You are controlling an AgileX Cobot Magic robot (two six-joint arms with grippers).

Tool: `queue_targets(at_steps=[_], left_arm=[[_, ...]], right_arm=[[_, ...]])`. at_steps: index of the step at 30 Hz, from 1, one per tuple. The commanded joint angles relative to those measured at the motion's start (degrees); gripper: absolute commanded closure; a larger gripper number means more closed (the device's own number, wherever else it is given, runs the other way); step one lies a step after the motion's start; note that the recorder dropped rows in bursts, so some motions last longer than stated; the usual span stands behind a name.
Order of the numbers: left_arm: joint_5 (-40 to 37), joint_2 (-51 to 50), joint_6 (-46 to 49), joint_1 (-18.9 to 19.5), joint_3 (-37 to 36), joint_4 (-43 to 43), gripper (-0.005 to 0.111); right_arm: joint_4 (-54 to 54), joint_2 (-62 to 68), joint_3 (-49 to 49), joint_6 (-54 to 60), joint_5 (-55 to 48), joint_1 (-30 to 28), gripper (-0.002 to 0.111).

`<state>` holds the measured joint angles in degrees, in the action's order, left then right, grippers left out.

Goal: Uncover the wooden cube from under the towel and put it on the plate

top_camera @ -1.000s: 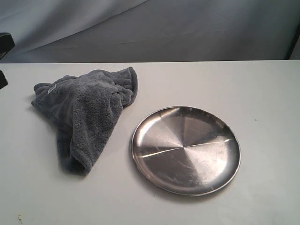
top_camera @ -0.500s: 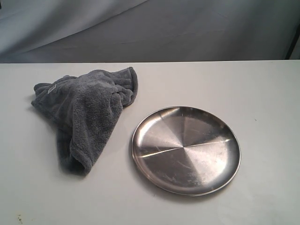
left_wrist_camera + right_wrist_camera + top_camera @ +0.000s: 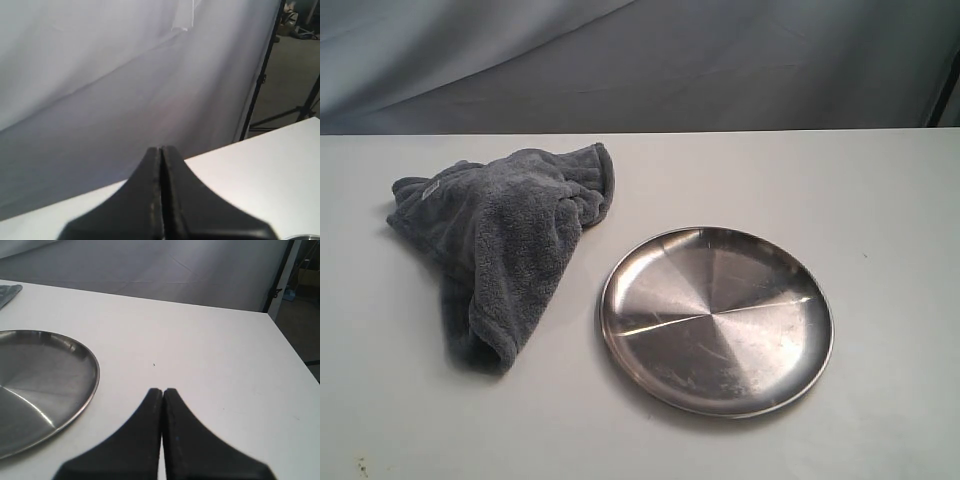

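Observation:
A dark grey plush towel [image 3: 505,240] lies crumpled on the left of the white table, its small white label tag [image 3: 430,188] near the far corner. The wooden cube is hidden; no part of it shows. To the right of the towel rests the round silver plate [image 3: 716,318], with nothing on it; its rim [image 3: 92,385] also shows in the right wrist view. My left gripper [image 3: 161,150] is shut with nothing held, pointing at the backdrop. My right gripper [image 3: 163,391] is shut and holds nothing, over bare table beside the plate. Neither gripper appears in the exterior view.
A grey cloth backdrop [image 3: 640,60] hangs behind the table. The table's right edge [image 3: 292,355] drops off near the right gripper. Black stand poles [image 3: 260,85] rise past the backdrop.
A dark arm part at the left edge of the exterior view has drawn out of sight. Towel and plate have not moved.

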<state>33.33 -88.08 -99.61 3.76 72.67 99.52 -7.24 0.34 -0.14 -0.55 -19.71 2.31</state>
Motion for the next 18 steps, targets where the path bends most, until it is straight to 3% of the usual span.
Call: queue_targets(at_steps=[1,6,14,18], left_arm=[[2.74,-5.72,-0.94,-0.07,-0.06,0.43,0.107],[9.31,-12.10,4.00,-0.07,-0.06,0.43,0.106],[7.13,-15.19,5.29,-0.07,-0.06,0.43,0.106],[-3.22,-13.55,5.57,-0.07,-0.06,0.43,0.107]], right_arm=[[-0.23,-0.34,0.14,0.12,0.08,-0.51,0.108],[-0.23,-0.34,0.14,0.12,0.08,-0.51,0.108],[-0.23,-0.34,0.14,0.12,0.08,-0.51,0.108],[-0.23,-0.34,0.14,0.12,0.08,-0.51,0.108]])
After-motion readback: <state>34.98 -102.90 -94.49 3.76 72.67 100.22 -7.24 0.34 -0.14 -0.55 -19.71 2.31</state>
